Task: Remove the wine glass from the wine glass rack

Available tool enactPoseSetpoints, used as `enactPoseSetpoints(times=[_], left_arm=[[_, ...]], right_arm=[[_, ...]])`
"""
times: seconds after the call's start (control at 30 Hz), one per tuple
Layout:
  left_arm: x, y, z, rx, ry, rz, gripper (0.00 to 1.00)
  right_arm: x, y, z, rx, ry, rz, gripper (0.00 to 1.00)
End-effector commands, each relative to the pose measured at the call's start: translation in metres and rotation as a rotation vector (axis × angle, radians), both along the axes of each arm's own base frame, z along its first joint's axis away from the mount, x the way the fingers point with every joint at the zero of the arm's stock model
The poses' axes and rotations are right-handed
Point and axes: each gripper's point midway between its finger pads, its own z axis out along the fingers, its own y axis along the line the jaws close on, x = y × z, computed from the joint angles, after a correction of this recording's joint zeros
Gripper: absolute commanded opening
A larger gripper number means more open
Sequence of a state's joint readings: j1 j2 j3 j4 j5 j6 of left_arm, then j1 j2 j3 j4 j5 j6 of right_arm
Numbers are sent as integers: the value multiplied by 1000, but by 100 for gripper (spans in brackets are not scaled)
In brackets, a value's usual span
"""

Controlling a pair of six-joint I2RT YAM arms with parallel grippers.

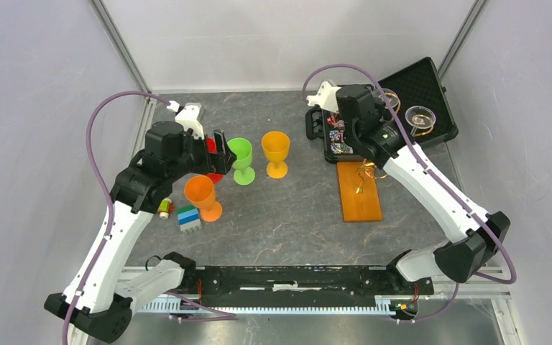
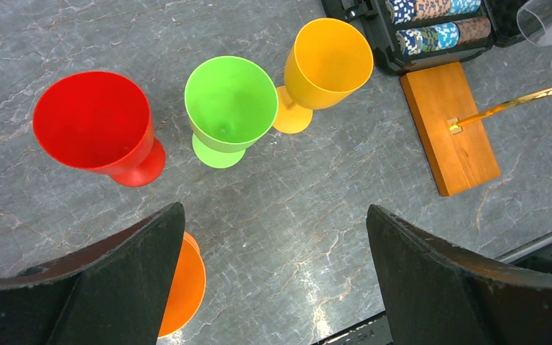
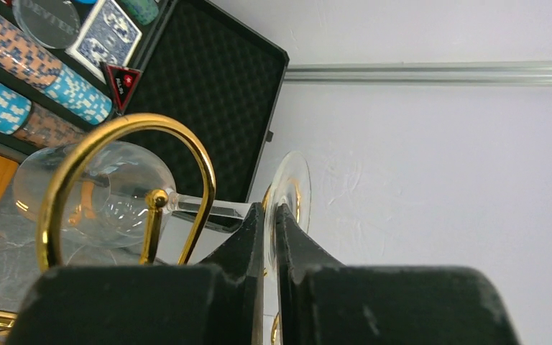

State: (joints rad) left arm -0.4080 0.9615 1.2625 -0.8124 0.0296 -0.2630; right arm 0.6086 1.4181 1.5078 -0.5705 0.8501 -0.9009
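The wine glass rack has gold wire arms [image 3: 141, 119] rising from an orange-brown wooden base [image 1: 359, 191], which also shows in the left wrist view [image 2: 449, 126]. A clear wine glass [image 3: 108, 194] hangs in one curled arm, its stem passing through the loop. My right gripper [image 3: 269, 210] is shut on the thin round foot [image 3: 291, 180] of that glass. From above, this gripper [image 1: 379, 100] sits high at the rack's far side, partly hiding the glass [image 1: 390, 95]. My left gripper [image 2: 274, 210] is open and holds nothing, above the plastic goblets [image 1: 219, 147].
A second clear glass [image 1: 422, 116] hangs to the right over the open black case [image 1: 431, 79] of poker chips [image 3: 14, 50]. Red [image 2: 93, 122], green [image 2: 230, 100], yellow [image 2: 330, 57] and orange [image 1: 201, 192] goblets stand at left, beside a small block stack [image 1: 188, 218].
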Motion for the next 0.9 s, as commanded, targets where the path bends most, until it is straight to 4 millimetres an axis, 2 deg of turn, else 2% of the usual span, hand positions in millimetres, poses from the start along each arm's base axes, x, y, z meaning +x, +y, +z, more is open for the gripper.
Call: enactPoseSetpoints(times=[0.0, 0.37, 0.53, 0.73, 0.87], left_arm=[[4, -2, 5, 11, -39, -29, 100], [5, -3, 4, 11, -34, -28, 100], [5, -3, 3, 10, -32, -31, 100], [5, -4, 2, 11, -32, -33, 100], [5, -3, 3, 13, -36, -32, 100]], right_arm=[[-8, 1, 33, 109, -79, 46, 5], [-14, 8, 24, 144, -10, 99, 27], [-17, 10, 20, 149, 18, 123, 27], [-16, 1, 15, 83, 15, 68, 19], [-13, -3, 17, 57, 0, 38, 22]])
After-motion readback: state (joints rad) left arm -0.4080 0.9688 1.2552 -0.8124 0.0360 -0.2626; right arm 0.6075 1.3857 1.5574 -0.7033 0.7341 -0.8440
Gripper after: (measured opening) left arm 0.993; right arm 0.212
